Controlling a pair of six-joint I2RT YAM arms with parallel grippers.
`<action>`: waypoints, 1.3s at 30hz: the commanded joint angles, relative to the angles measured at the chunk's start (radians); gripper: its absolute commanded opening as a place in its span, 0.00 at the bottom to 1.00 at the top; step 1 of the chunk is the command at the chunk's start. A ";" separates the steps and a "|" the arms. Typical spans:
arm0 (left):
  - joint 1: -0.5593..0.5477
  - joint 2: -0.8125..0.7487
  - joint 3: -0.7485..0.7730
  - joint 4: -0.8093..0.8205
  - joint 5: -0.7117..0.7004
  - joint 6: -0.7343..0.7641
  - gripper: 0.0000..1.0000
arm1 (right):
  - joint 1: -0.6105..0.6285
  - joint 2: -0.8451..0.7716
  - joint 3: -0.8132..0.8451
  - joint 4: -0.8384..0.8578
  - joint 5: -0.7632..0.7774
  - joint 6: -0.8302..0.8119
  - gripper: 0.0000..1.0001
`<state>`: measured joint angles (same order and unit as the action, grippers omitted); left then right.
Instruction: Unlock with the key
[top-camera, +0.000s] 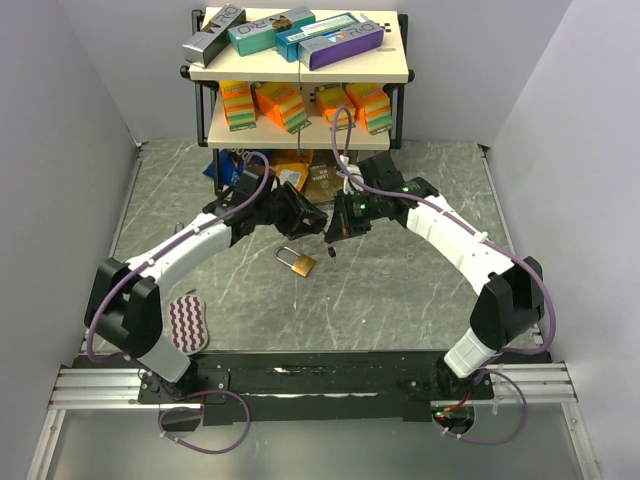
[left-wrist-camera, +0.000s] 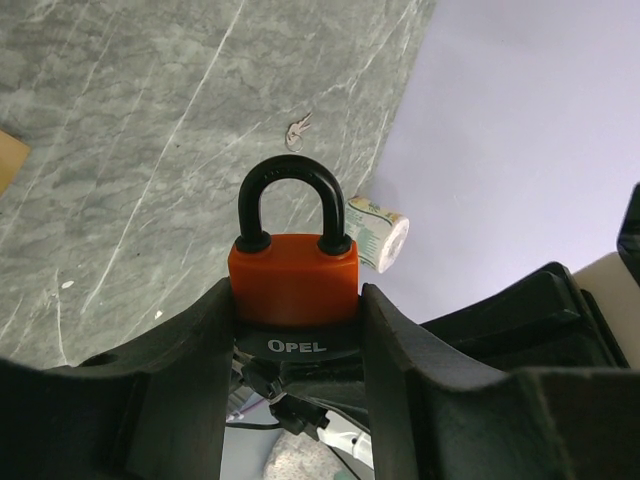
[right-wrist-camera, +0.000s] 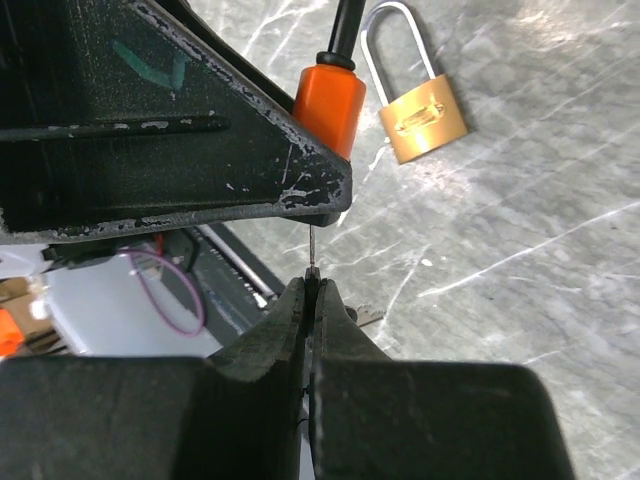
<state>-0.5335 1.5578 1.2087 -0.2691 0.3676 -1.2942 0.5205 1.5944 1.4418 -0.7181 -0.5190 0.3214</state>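
— Key (right-wrist-camera: 313, 250) is the thing I can hardly see. Only a thin bit of metal pokes out of my right gripper (right-wrist-camera: 311, 290). The rest is hidden between the fingers, which are squeezed tight on it.
— And the lock?
— My left gripper (left-wrist-camera: 296, 312) is clamped on the orange padlock (left-wrist-camera: 295, 275), one finger on each side of its body. The black loop sticks out past the fingertips, with both ends down in the body. The bottom of the lock shows between the fingers.
— Is the key in?
— I cannot tell. From the right wrist, the key tip points up at the edge of the left gripper, just below the orange padlock. From above, both grippers meet over the middle of the table (top-camera: 430, 300) and cover that spot.
— Anything else?
— A brass padlock (top-camera: 297, 262) lies flat on the table, near the grippers but apart from them. A small silver thing (left-wrist-camera: 298, 130), too tiny to name, lies farther off. A white roll (left-wrist-camera: 380, 232) sits by the wall (left-wrist-camera: 520, 120).
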 joint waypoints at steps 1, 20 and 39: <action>-0.016 -0.001 0.066 0.036 0.042 -0.001 0.01 | 0.010 -0.019 0.063 0.014 0.125 -0.045 0.00; -0.028 0.036 0.109 -0.007 0.044 0.010 0.01 | 0.050 0.030 0.189 0.043 0.267 -0.120 0.00; -0.057 0.062 0.163 -0.074 -0.002 0.039 0.01 | 0.093 0.107 0.356 -0.014 0.381 -0.151 0.00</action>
<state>-0.5354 1.6192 1.3315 -0.2752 0.2928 -1.2762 0.6090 1.6848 1.6958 -0.8692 -0.1902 0.1921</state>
